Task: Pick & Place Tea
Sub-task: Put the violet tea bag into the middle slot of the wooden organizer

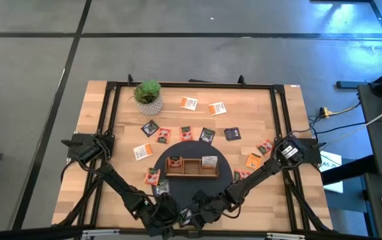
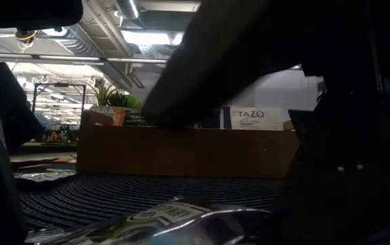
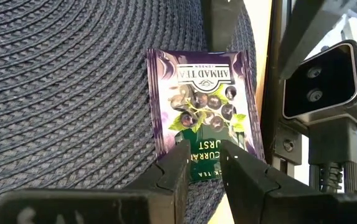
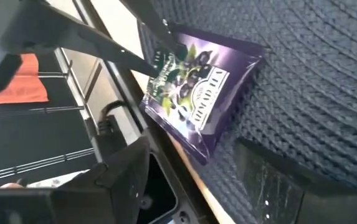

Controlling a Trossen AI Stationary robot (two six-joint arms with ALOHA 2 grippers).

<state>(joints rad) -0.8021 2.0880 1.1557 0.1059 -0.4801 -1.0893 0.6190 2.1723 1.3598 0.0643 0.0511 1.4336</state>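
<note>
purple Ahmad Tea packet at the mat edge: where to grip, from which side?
The purple packet looks tilted in the right wrist view, one edge raised off the woven mat. Pinch that thin raised edge across its flat faces. The left gripper already straddles the green-banded end, so come from there.

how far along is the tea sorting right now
Early on. The wooden tray on the dark round mat already holds a couple of packets, one white. In hand: the left claw is open over a purple tea packet at the mat's near edge, with the right claw open beside it. Left: many packets, such as an orange one, lie loose on the table.
</note>
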